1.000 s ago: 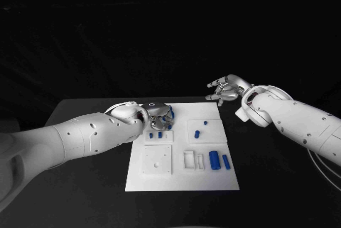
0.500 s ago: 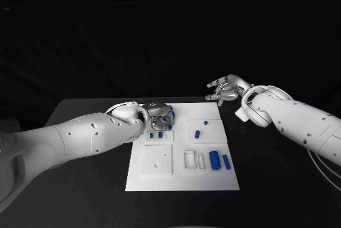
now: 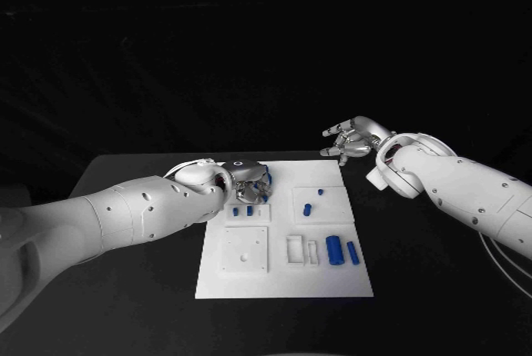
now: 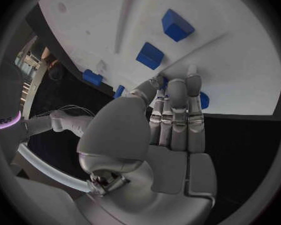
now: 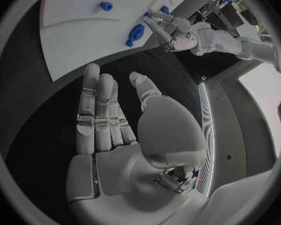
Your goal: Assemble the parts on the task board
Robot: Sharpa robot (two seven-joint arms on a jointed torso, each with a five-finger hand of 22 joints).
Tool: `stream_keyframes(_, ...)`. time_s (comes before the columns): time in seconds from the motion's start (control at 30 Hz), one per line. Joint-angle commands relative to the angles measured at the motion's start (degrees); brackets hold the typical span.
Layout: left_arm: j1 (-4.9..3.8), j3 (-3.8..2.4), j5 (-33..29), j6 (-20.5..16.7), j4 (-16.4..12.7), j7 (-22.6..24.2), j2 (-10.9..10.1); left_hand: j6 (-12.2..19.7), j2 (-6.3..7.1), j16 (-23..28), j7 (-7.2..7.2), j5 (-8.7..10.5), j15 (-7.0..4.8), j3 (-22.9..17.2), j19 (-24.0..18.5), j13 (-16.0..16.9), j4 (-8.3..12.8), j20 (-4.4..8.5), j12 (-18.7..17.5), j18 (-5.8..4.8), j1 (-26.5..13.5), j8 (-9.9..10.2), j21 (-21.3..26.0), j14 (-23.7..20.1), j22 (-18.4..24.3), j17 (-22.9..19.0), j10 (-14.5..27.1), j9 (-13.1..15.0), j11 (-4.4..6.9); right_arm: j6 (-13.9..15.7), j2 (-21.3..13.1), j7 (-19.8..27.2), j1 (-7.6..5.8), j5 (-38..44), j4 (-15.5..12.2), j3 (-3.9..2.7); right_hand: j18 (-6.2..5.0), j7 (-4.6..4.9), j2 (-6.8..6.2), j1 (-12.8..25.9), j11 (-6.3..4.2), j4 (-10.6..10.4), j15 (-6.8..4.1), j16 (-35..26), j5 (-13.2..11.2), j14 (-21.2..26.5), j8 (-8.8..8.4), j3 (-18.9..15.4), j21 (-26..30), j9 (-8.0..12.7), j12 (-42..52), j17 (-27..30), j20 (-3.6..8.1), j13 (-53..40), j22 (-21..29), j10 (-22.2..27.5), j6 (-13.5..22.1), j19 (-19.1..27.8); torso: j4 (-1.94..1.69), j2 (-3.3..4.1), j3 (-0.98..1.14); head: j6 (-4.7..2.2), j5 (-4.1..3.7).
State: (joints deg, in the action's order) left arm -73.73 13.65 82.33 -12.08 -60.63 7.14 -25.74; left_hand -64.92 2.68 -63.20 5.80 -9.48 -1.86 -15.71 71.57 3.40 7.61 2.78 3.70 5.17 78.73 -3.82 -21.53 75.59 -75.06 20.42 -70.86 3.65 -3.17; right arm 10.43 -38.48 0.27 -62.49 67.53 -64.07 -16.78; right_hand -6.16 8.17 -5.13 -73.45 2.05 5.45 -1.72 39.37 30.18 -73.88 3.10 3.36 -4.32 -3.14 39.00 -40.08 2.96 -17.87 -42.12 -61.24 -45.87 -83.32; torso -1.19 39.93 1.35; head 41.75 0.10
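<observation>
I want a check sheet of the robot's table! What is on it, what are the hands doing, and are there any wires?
Surface: black table, bare around the board.
Job's things: white rectangular task board; small blue parts on it, among them a large blue cylinder beside a slimmer blue peg.
Clutter: nothing seen.
Hands: left silver hand at the board's far left corner, grasp unclear; right silver hand raised off the board's far right corner, holding nothing.
Cables: thin cable under the right arm.
Surroundings: dark backdrop.
</observation>
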Motion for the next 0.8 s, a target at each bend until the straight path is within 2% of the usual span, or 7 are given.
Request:
stream_keyframes(0.03,0.27,0.06,0.0,1.3,0.0,0.1,0.2,-0.8,-0.86,-0.4,-0.06,0.14,-0.18,0.3,0.0,0.0,-0.4,0.25,-0.3,0.6,0.1,0.2,-0.3,0.3,-1.0,0.1,-1.0,0.1,0.2,-0.6,0.0,0.4,0.01,0.0,0.0,-0.02,0.48,-0.04,0.29,-0.5,0.14,0.0,0.02,-0.2,0.1,-0.1,0.05,0.2,-0.3,-0.1,0.1,0.0,-0.12,0.1,0.0,0.1,-0.4,-0.4,0.01,0.02,-0.01,0.0,0.0)
stream_keyframes(0.37,0.29,0.06,-0.2,0.5,0.1,0.5,0.2,-2.1,-2.57,-1.1,-0.26,-0.04,-0.36,1.6,0.1,0.0,-0.1,0.49,-0.3,0.51,0.9,0.2,-1.1,0.8,-1.0,0.3,-2.0,0.1,0.55,-0.7,0.2,0.4,0.01,0.0,0.1,-0.02,0.5,-0.05,0.38,-0.4,0.12,0.3,0.02,-0.2,0.2,-0.1,0.07,0.4,-0.4,-0.1,0.1,0.0,-0.11,0.1,0.1,0.1,-0.6,-0.3,0.0,0.0,0.0,-0.04,0.03)
stream_keyframes(0.8,0.3,0.0,-2.2,-1.9,-0.1,0.6,-0.7,-2.1,-2.9,-1.2,-0.25,-0.12,-0.35,1.8,0.1,0.0,0.2,0.46,-0.3,0.62,0.8,0.2,-1.4,1.0,-1.0,0.4,-1.9,0.1,0.51,-0.8,0.2,0.4,0.01,0.0,0.3,-0.02,0.5,-0.05,0.38,-0.4,0.12,0.3,0.02,-0.2,0.2,-0.1,0.07,0.4,-0.4,-0.1,0.1,0.0,-0.11,0.1,0.1,0.1,-0.6,-0.3,0.04,0.01,0.01,-0.28,0.09)
